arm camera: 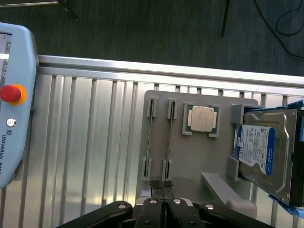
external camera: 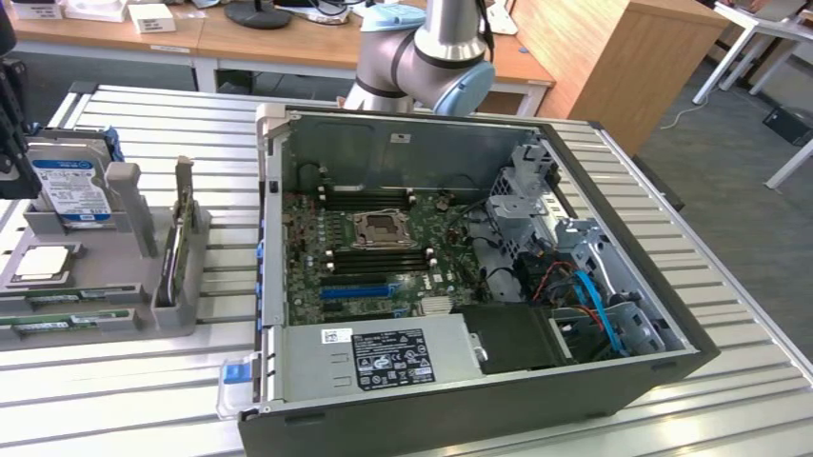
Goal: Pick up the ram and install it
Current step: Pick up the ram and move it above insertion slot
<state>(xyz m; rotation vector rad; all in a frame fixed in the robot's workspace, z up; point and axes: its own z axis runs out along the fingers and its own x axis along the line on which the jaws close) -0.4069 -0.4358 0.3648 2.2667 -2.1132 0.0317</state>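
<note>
Exterior view first: I see the open dark-grey computer case (external camera: 508, 409) lying on the slatted metal table (external camera: 737, 314) with its green motherboard (external camera: 381, 248) exposed. The black memory slots (external camera: 377, 259) beside the square processor socket (external camera: 379, 228) look empty to me, so I take it nothing is installed. On the exterior view's left, the grey plastic parts holder (external camera: 159, 314) carries two long, narrow green circuit-board ram sticks (external camera: 64, 321) standing on edge in their brackets. Next to them are a small square silver processor chip (external camera: 38, 264) and a boxy silver hard drive with a blue-white label (external camera: 70, 190). Wrist view: the black claw (arm camera: 163, 187) hangs over the holder's edge, clenched with nothing between its fingers. Its tips are near the ends of the ram sticks (arm camera: 170, 137), which I see edge-on as thin lines. I judge the job at its very start: the pick-up is not made and the installation is all left.
</note>
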